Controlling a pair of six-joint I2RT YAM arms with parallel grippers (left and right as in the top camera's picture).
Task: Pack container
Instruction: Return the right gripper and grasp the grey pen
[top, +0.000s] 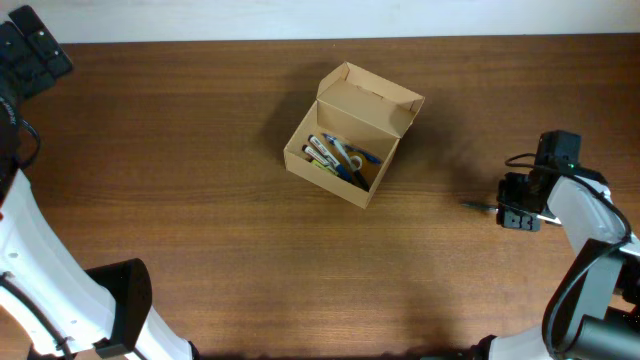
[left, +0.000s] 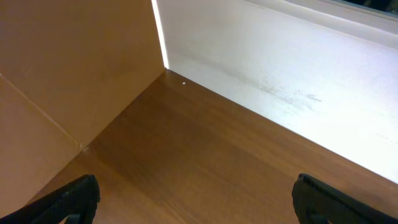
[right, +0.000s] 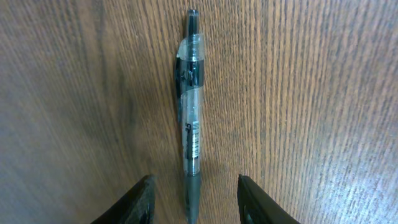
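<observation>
The container (top: 352, 140), a small tan cardboard box with its flap lid standing open, sits at the table's middle back and holds several pens (top: 338, 157). A clear pen with a black grip (right: 189, 118) lies flat on the table at the right; its tip shows in the overhead view (top: 476, 206). My right gripper (right: 194, 202) is open, its fingers either side of the pen's grip end, not touching it; it also shows in the overhead view (top: 519, 206). My left gripper (left: 196, 202) is open and empty at the far left back corner.
A white wall (left: 280, 74) and a tan board (left: 68, 68) stand beside the left gripper. The table's back edge (top: 320, 40) runs along the top.
</observation>
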